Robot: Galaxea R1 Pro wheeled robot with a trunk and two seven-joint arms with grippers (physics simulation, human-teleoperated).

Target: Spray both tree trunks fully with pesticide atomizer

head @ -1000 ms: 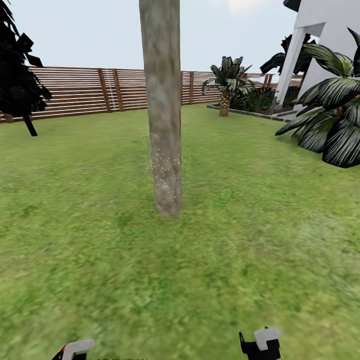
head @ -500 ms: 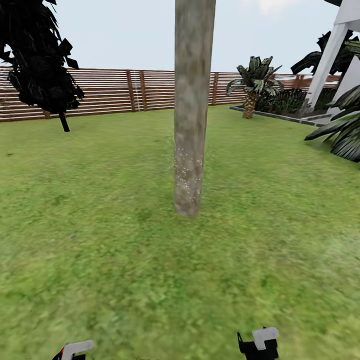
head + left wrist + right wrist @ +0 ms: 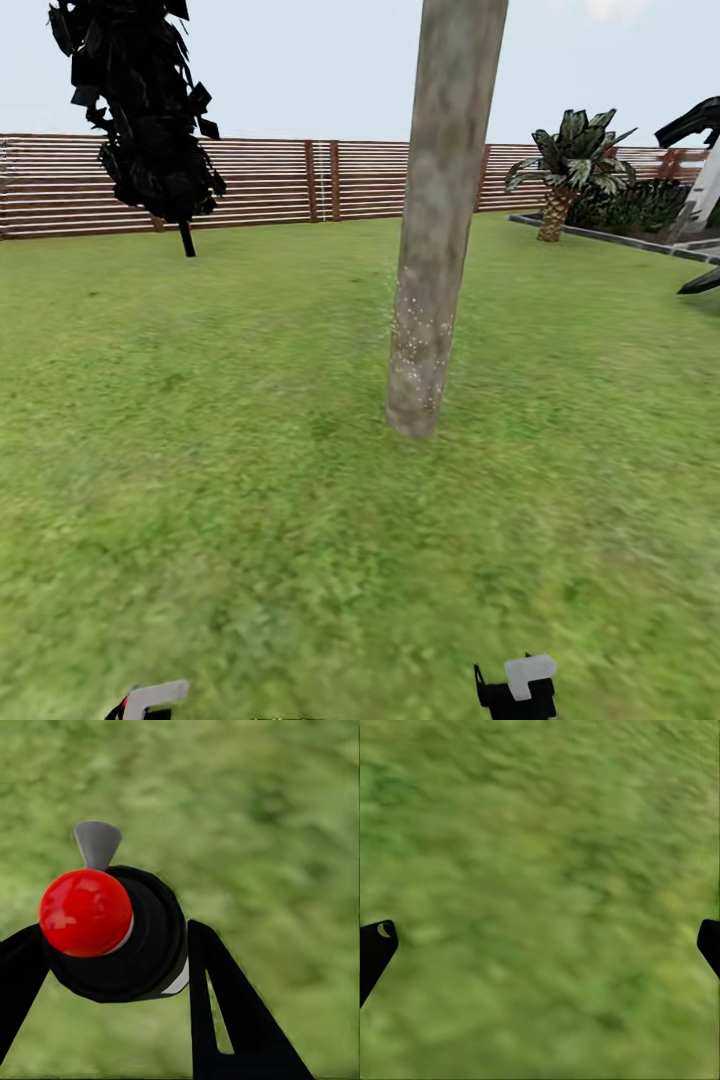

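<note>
A thick pale grey-brown tree trunk [image 3: 437,220] rises from the grass lawn [image 3: 250,480] ahead of the robot, leaning slightly in the head view, its lower part dotted with fine whitish specks. Behind it runs the brown slat fence [image 3: 300,180], with a black-foliage tree [image 3: 150,110] off to the left and a short palm [image 3: 565,165] to the right. The left pincer [image 3: 112,967] is clenched around the pesticide atomizer [image 3: 120,930]: its black fingers [image 3: 225,1012] press either side of the black top, which carries a red ball and a grey nozzle, held above the grass. The right pincer [image 3: 540,945] hangs released over bare lawn, its fingertips [image 3: 375,945] far apart. At the head view's lower edge both arms' ends barely peek in, too cropped to read clearly.
</note>
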